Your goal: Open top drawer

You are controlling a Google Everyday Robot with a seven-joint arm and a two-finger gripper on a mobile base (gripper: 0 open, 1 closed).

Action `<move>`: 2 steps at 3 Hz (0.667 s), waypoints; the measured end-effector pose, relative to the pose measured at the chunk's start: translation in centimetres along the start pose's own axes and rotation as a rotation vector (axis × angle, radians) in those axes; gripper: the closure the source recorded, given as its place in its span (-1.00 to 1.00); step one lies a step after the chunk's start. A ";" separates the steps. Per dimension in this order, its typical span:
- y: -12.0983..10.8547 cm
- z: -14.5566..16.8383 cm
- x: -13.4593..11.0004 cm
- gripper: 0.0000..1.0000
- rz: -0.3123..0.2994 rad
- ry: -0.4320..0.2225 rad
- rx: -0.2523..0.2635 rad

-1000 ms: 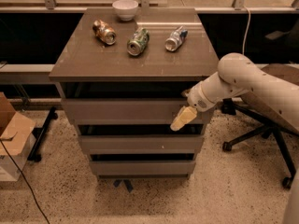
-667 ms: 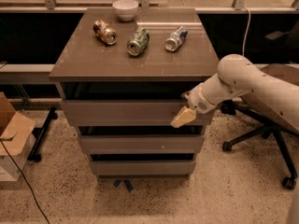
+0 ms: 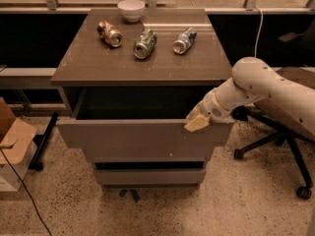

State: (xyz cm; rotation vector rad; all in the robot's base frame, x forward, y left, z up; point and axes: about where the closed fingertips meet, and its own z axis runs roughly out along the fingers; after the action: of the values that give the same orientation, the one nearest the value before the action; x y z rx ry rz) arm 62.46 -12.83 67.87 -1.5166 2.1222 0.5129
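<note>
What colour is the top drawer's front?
Grey-brown, in the camera view. The gripper is at the upper right edge of the top drawer.

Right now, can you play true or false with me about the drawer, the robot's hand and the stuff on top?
1. The top drawer is pulled out, and its dark inside shows. True.
2. Four cans lie on the cabinet top. False: there are only three, the left can, the middle can and the right can.
3. The gripper is at the upper right edge of the drawer's front. True.
4. The white bowl sits inside the drawer. False: it stands at the back of the cabinet top, behind the cans.
</note>
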 end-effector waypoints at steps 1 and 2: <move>0.0 -0.2 -0.1 1.00 0.000 0.000 0.000; 0.0 -0.2 -0.1 0.62 0.000 0.000 0.000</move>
State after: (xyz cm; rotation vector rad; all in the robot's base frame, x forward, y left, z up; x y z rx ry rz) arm 62.46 -12.85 68.12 -1.5167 2.1222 0.5130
